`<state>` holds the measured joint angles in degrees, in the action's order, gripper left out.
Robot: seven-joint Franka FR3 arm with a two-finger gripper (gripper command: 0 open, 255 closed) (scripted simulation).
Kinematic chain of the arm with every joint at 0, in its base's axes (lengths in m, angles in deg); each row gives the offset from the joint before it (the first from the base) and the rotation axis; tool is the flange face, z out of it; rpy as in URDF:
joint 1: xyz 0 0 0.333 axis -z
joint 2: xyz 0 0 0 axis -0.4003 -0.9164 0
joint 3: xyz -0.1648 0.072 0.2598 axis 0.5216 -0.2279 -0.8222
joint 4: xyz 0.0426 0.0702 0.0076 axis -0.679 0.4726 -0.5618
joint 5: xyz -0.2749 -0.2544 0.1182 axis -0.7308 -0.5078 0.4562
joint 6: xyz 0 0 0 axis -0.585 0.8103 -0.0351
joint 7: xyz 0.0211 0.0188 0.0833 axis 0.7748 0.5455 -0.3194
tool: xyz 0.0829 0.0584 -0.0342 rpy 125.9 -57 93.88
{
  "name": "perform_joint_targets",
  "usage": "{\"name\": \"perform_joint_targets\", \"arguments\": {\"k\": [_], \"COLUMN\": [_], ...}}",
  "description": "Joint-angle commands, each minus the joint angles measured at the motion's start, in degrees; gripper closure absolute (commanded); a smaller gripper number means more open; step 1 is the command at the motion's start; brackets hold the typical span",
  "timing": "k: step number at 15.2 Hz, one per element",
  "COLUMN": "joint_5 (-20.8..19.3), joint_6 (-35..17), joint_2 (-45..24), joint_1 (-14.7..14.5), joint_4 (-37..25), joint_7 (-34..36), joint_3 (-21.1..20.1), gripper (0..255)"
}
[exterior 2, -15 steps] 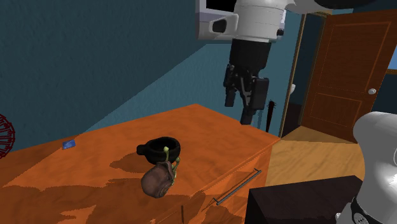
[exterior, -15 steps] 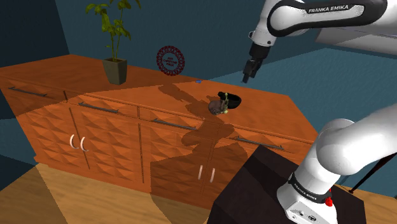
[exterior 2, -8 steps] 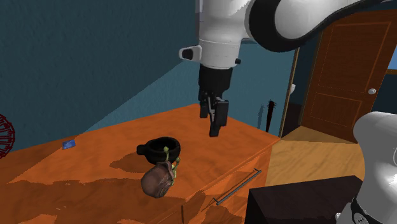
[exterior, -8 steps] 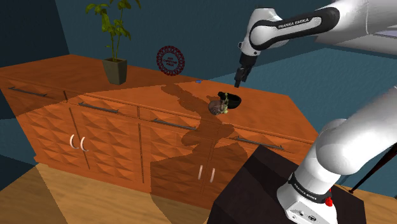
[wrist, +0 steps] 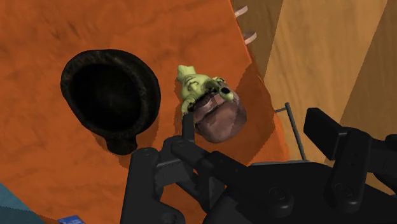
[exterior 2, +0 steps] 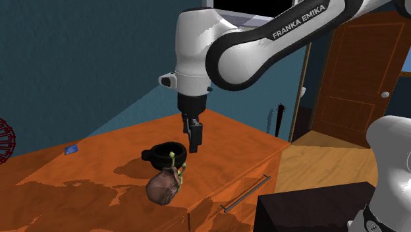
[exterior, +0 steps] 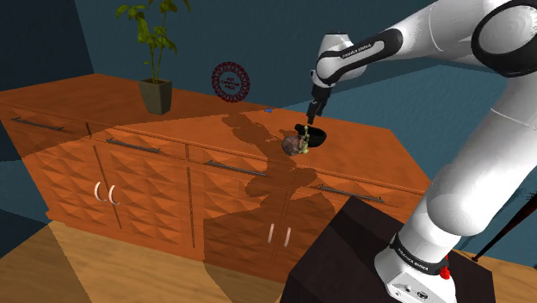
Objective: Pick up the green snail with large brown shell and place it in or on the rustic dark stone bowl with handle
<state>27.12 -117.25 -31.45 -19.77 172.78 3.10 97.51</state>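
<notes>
Shoulder view: jaws lower, nearer snail [exterior: 295,143]

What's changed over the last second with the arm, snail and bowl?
The claw swung toward the second exterior view's left and came down, open, close above the dark bowl and the snail. It has grasped nothing. Snail and bowl stayed put, side by side on the cabinet top.

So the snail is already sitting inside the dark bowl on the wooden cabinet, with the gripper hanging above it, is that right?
Not quite. The snail lies on the cabinet top beside the dark bowl, not inside it; the wrist view shows the bowl's hollow with nothing in it. The rest holds: the open gripper does hang above them.
</notes>
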Motion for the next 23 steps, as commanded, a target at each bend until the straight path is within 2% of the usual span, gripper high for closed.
{"name": "perform_joint_targets", "arguments": {"k": [1, 6, 14, 21, 22, 23], "joint_5": [0.5, 2.5, 3.6, 3.6, 3.6, 3.6], "joint_6": [-1.9, -5.0, -9.9, -9.9, -9.9, -9.9], "joint_2": [-4.2, -14.6, -18.3, -18.3, -18.3, -18.3], "joint_1": [0.5, 2.1, 3.0, 3.0, 3.0, 3.0], "joint_4": [-2.4, -9.8, -8.6, -8.6, -8.6, -8.6], "joint_7": [-1.6, -5.3, -6.0, -6.0, -6.0, -6.0], "joint_3": [0.7, 1.4, 1.3, 1.3, 1.3, 1.3], "gripper": [0, 0, 0, 0, 255, 255]}}
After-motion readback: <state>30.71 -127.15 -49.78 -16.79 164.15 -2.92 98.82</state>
